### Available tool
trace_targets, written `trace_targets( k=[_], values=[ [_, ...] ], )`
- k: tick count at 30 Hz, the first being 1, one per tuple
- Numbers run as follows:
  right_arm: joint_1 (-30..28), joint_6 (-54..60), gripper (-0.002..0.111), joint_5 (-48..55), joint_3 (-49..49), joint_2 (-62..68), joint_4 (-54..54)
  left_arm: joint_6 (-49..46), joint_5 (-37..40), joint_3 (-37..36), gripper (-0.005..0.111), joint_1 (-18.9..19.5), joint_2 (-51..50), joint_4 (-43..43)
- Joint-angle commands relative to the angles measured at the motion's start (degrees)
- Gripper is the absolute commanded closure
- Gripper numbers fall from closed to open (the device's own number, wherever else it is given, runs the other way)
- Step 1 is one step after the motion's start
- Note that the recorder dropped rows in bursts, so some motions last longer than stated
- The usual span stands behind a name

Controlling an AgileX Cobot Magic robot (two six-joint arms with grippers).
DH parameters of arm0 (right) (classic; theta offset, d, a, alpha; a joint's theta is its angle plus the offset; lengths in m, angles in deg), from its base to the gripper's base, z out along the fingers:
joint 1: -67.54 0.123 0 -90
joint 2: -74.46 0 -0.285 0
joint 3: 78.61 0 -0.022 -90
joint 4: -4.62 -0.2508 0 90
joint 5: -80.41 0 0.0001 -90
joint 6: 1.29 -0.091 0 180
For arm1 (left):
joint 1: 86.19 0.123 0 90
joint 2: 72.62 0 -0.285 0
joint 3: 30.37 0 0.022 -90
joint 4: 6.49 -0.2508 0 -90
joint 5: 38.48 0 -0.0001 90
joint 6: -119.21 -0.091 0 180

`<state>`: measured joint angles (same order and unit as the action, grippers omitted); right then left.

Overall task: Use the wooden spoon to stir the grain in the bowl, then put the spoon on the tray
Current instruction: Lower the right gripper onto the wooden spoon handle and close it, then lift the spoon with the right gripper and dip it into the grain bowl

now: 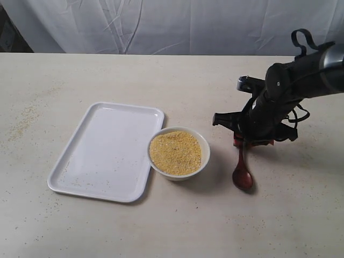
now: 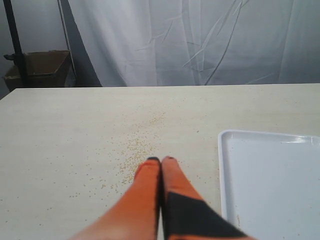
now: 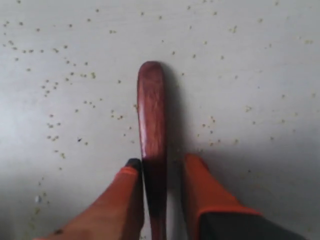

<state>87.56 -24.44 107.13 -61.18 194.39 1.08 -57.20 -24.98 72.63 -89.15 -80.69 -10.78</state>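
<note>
The dark reddish-brown wooden spoon (image 1: 242,171) lies flat on the table to the right of the white bowl (image 1: 205,146), which is filled with yellow grain (image 1: 175,152). My right gripper (image 1: 248,141) is down at the spoon's handle end. In the right wrist view the wooden spoon (image 3: 151,110) runs between the orange fingers of the right gripper (image 3: 162,161); one finger touches the handle and a gap shows at the other, so the jaws stand open. The white tray (image 1: 107,150) touches the bowl's left side. My left gripper (image 2: 161,160) is shut and empty above the table beside the tray (image 2: 275,185).
Loose spilled grains (image 2: 135,145) dot the table near the left gripper, and more scattered grains (image 1: 24,121) lie at the far left. A white curtain hangs behind the table. A cardboard box (image 2: 42,67) sits off the table's back corner.
</note>
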Motion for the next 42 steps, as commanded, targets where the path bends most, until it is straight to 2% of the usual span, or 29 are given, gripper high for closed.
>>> trace_targets(
  k=[1,4,9,12,16,20,23,24,29,32,36,38,40,42],
  values=[
    [0.1,0.0,0.097,-0.5,-0.4,1.1,-0.1,0.2,-0.3,-0.2,0.107,0.0,0.3,0.2],
    [0.1,0.0,0.109,-0.3,-0.5,0.7,-0.1,0.2,-0.3,-0.2,0.107,0.0,0.3,0.2],
    [0.1,-2.0,0.109,0.0,-0.5,-4.3,-0.1,0.2,-0.3,-0.2,0.107,0.0,0.3,0.2],
    [0.1,-8.7,0.109,-1.6,-0.5,-10.4,-0.2,0.2,-0.3,-0.2,0.107,0.0,0.3,0.2],
    [5.0,-10.5,0.109,-10.6,-0.5,-14.5,-11.3,0.2,-0.3,-0.2,0.107,0.0,0.3,0.2],
    [11.3,-14.6,0.109,-18.2,-0.5,-8.9,-12.4,0.2,-0.3,-0.2,0.107,0.0,0.3,0.2],
    [12.0,-14.6,0.108,-17.9,-0.5,-5.9,-12.6,0.2,-0.3,-0.2,0.107,0.0,0.3,0.2],
    [12.0,-14.6,0.103,-17.4,-0.5,-5.5,-12.6,0.2,-0.3,-0.2,0.107,0.0,0.3,0.2],
    [12.0,-14.4,0.061,-15.0,-0.5,-5.6,-11.1,0.2,-0.3,-0.2,0.107,0.0,0.3,0.2],
    [11.9,-14.3,0.051,-11.4,-0.5,-6.5,-8.5,0.2,-0.3,-0.2,0.107,0.0,0.3,0.2],
    [11.9,-14.3,0.051,-8.3,-0.5,-9.6,-1.1,0.2,-0.3,-0.2,0.107,0.0,0.3,0.2],
    [11.9,-14.3,0.055,-8.1,-0.5,-12.0,5.6,0.2,-0.3,-0.2,0.107,0.0,0.3,0.2],
    [11.9,-14.3,0.069,-8.4,-0.7,-14.3,13.9,0.2,-0.3,-0.2,0.107,0.0,0.3,0.2],
    [11.9,-14.3,0.092,-9.4,-0.6,-16.5,21.3,0.2,-0.3,-0.2,0.107,0.0,0.3,0.2]
  ],
)
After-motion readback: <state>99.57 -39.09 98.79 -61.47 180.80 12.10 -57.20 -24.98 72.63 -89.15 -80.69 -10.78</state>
